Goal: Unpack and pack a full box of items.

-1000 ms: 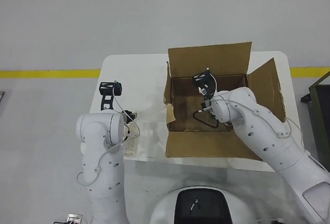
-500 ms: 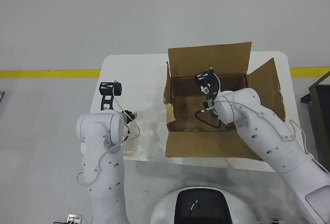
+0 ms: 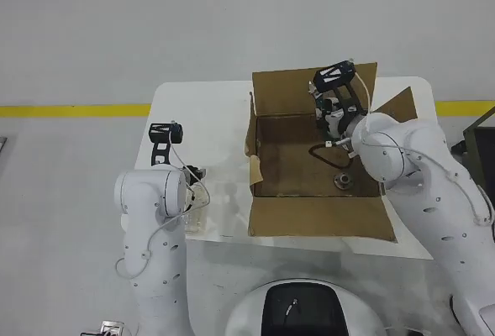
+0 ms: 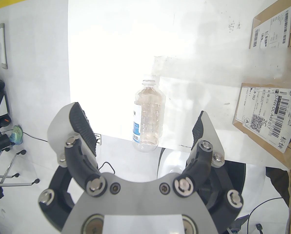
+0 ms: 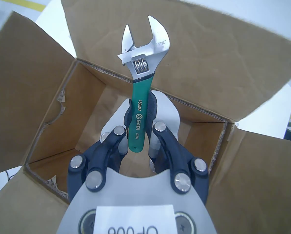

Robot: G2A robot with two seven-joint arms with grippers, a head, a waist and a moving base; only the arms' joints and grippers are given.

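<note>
— Above the open cardboard box [image 3: 314, 217], near its back flap, your right gripper [image 5: 138, 113] has its jaws closed tight on the green handle of an adjustable wrench [image 5: 140, 74], with the steel head pointing away from the wrist. Where does that put you in the job?

— Early in the unpacking, I'd judge. A clear plastic bottle [image 4: 147, 113] already rests on the bench [image 4: 116, 37] beside the box, close to the bench's near edge. The wrench is lifted off the box floor, but you have not set it down yet.

— What is left inside?

— You can see a small round item [image 3: 342, 180] on the box floor, though I cannot tell what it is. It has to come out, and then everything goes back in. Most of the task lies ahead of you.

— And your other arm?

— Your left gripper [image 4: 139, 120] hangs by the bottle with its jaws spread wide, holding nothing.

— What differs from a second ago?

— Your right arm was down in the middle of the box then. Now it is raised and swung toward the back flap, and the round item is uncovered. Your left arm has not shifted.
</note>
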